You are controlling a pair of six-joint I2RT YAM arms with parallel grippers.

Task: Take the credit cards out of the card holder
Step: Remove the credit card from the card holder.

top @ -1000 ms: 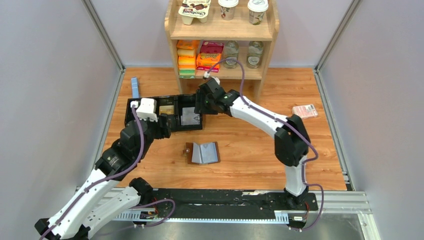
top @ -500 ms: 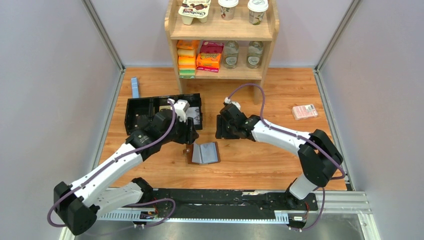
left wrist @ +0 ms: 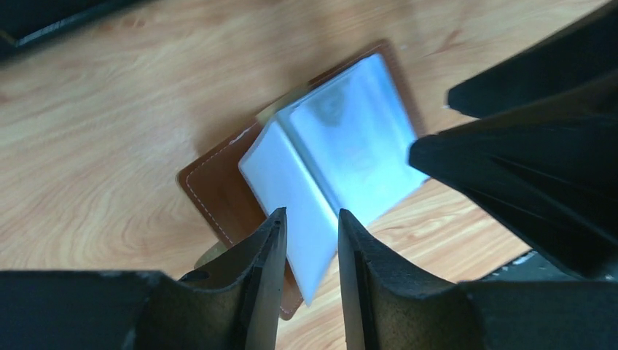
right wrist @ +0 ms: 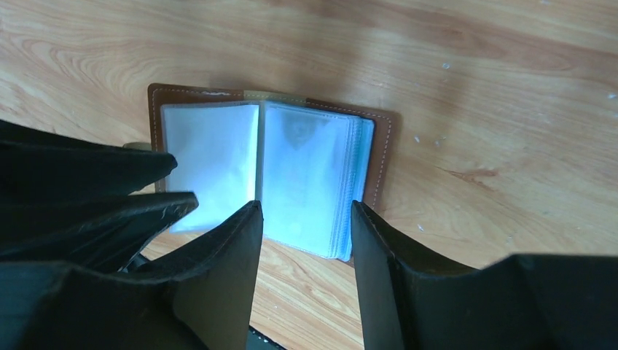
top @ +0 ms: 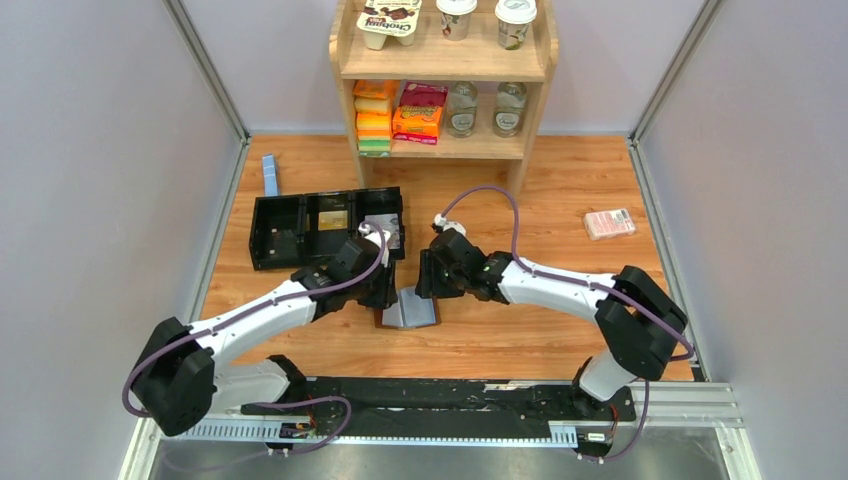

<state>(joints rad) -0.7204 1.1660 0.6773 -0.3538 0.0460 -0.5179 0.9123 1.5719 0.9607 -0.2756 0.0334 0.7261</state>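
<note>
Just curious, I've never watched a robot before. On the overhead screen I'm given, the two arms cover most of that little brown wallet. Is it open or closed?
Observer: Open. The right wrist camera shows the card holder lying spread on the wood, brown side down and clear sleeves facing up.
Visitor: Has either claw grabbed it?
Observer: Not that I can see. The right gripper is partly open, with its fingers framing the holder's thicker half.
Visitor: And the other one?
Observer: The left gripper has only a narrow gap between its fingers. It is over the holder's other half, but I cannot tell whether it touches.
</note>
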